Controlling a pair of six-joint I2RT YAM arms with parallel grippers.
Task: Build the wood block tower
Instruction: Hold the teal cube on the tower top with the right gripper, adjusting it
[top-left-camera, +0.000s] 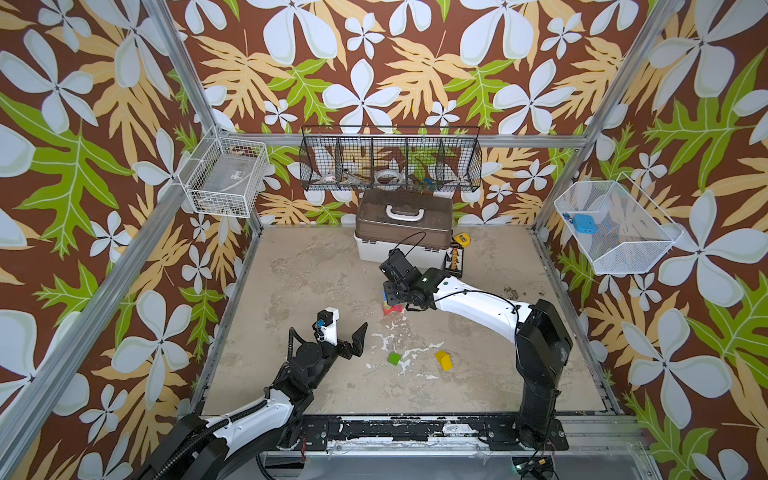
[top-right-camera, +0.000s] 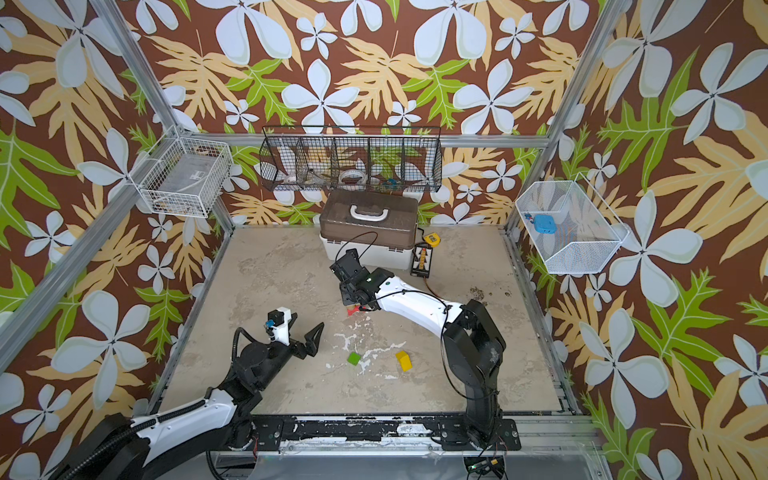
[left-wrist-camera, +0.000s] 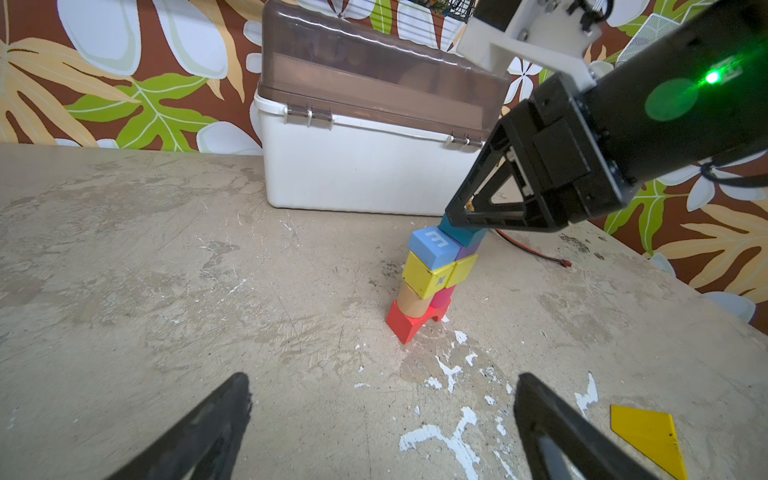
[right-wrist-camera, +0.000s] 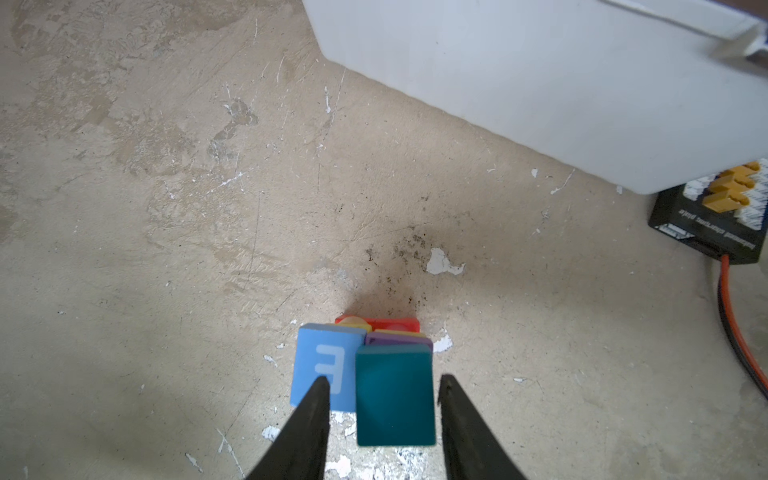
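My right jaws stand slightly parted either side of the teal block (right-wrist-camera: 392, 395), a thin gap showing on each side. That block rests on the purple block (right-wrist-camera: 399, 338) at the top of the tower (left-wrist-camera: 432, 274), which stands mid-frame in both top views, near the white box (top-left-camera: 399, 249). My left jaws are spread wide around nothing at lower left of centre, well apart from the tower, while a green cube (top-left-camera: 393, 358) and a yellow piece (top-left-camera: 444, 360) lie loose on the bench (top-left-camera: 311, 282) at lower centre.
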